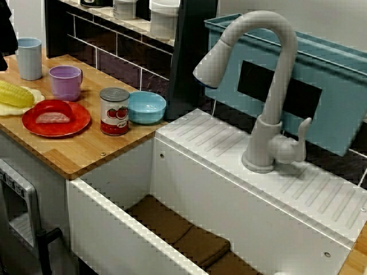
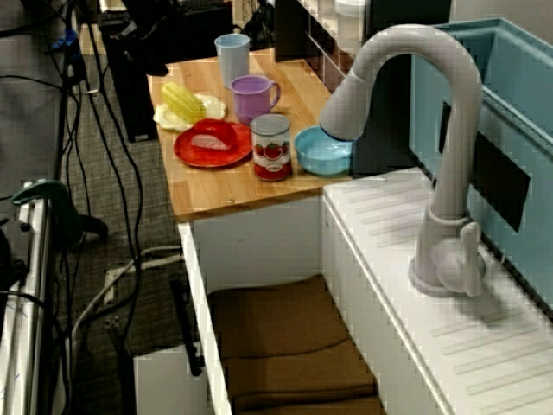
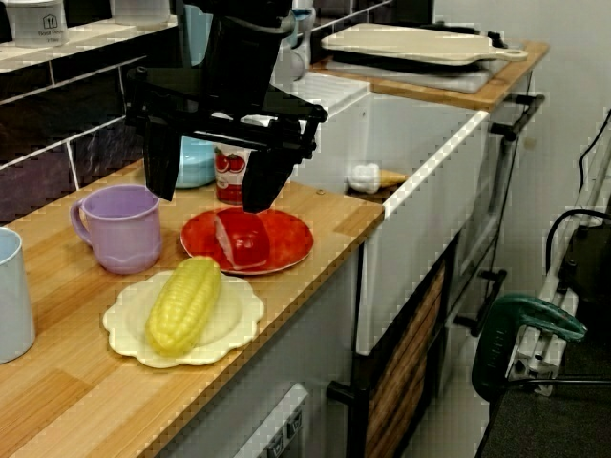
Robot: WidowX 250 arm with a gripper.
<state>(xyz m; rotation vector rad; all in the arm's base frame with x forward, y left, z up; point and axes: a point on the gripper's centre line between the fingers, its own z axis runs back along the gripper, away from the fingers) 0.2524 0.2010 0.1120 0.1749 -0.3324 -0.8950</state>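
A: Three views to go through; first, the view over the sink (image 1: 200, 189); any pincer there?

B: None to make out; only a dark bit at the top left edge, too cut off to tell open or shut. Lots on the counter (image 1: 86, 152) though; a pink slice (image 1: 53, 118) lying on a red plate (image 1: 80, 125); a tin can (image 1: 114, 111) just beside; then a blue bowl (image 1: 147, 107), a purple cup (image 1: 65, 82) and a yellow corn cob (image 1: 14, 94).

A: Next, the view from the tap (image 2: 454, 130) side?

B: Much alike; slice (image 2: 210, 140) in the middle of the plate (image 2: 186, 154), can (image 2: 271, 147) just to its right; again no clear look at the pincer.

A: Last, the view from the counter end?

B: Best one; black pincer (image 3: 207, 201) spread wide, holding nothing, hanging above the corn cob; one finger (image 3: 262, 176) toward the counter edge, the other nearer the cup (image 3: 124, 229).

A: Any trouble from here?

B: Maybe some; could squash the corn cob under a finger by dropping straight down; could catch the plate rim by closing off to one side, then tip or slide the plate toward the counter edge; could bump the cup or knock the can (image 3: 229, 172) over by swinging sideways; the slice looks soft and slippery too, so easy to lose from a weak pinch.
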